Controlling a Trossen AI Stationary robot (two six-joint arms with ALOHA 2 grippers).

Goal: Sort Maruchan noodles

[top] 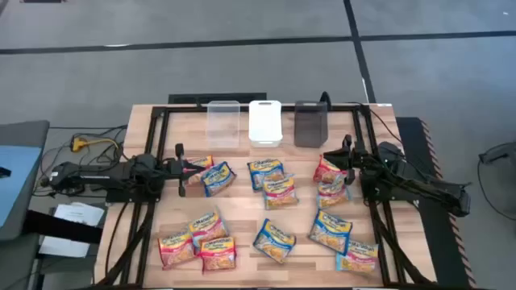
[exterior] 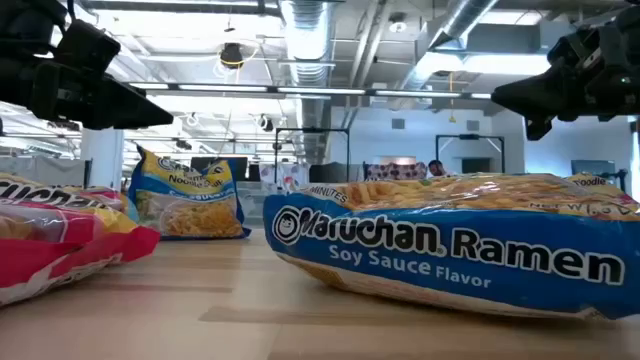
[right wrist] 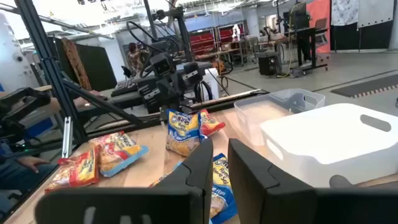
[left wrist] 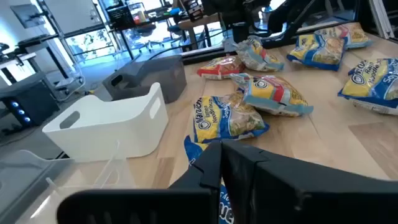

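Maruchan noodles (top: 278,190): about a dozen flat packets, blue, pink and orange trim, lying loose across the wooden desk (top: 242,161) in front of three bins, clear (top: 223,121), white (top: 264,121) and dark grey (top: 310,123); none binned yet. Long axes point every way, most lying flat. Likely light, crinkly, slippery, brittle inside; best pinched at a sealed end or edge. Left gripper (top: 179,169), jaws together, empty, beside a blue packet (top: 218,179). Right gripper (top: 347,159) over a pink packet (top: 329,169), jaws slightly apart, empty.
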